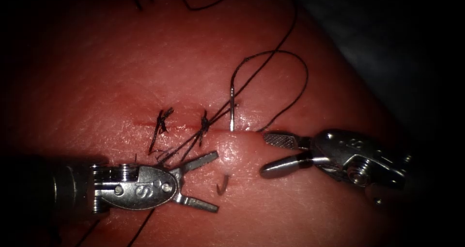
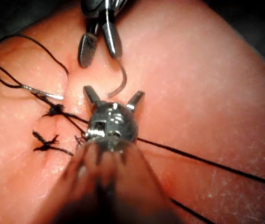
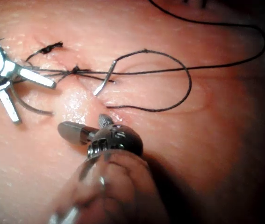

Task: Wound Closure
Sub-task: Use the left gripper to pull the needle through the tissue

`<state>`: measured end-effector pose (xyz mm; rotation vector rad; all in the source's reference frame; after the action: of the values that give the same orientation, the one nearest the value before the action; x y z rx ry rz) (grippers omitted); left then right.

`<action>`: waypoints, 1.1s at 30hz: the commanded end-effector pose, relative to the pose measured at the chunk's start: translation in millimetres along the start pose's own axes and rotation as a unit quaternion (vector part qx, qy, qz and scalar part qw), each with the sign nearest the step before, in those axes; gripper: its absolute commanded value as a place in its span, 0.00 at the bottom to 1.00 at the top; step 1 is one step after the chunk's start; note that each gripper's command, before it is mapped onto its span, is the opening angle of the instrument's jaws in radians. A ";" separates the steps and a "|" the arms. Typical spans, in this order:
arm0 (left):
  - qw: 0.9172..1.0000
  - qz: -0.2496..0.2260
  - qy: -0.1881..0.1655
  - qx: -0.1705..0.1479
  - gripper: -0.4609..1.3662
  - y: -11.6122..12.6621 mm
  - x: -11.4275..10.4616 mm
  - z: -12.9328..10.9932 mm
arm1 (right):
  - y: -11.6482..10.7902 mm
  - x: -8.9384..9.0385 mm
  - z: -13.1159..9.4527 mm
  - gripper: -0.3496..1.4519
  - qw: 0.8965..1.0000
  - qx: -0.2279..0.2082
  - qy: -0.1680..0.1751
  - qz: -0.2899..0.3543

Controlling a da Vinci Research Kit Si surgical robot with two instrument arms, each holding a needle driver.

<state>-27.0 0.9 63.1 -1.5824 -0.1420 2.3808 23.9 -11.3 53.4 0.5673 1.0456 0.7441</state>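
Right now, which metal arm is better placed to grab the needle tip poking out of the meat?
Probably left. The left tool's open, empty fingers straddle the tip of the curved steel needle, emerging from the pink tissue below the cut. The right tool, also open and empty, sits farther away.

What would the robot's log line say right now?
left end effector: open, empty | right end effector: open, empty | needle: in tissue

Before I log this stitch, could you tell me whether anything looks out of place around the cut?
Yes: the needle is held by neither tool. It sits in the tissue, its tail at the cut and its tip emerging below. The left tool and right tool are open, holding nothing.
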 end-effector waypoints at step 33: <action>0.851 -0.512 0.065 -0.091 0.06 -2.7 3.9 -2.6 | -8.0 -3.9 2.9 0.74 0.993 -0.027 -0.031 -0.114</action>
<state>-25.5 4.2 58.9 -1.2101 -0.9377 1.4225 27.7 -19.7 51.2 0.4106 1.0104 0.5476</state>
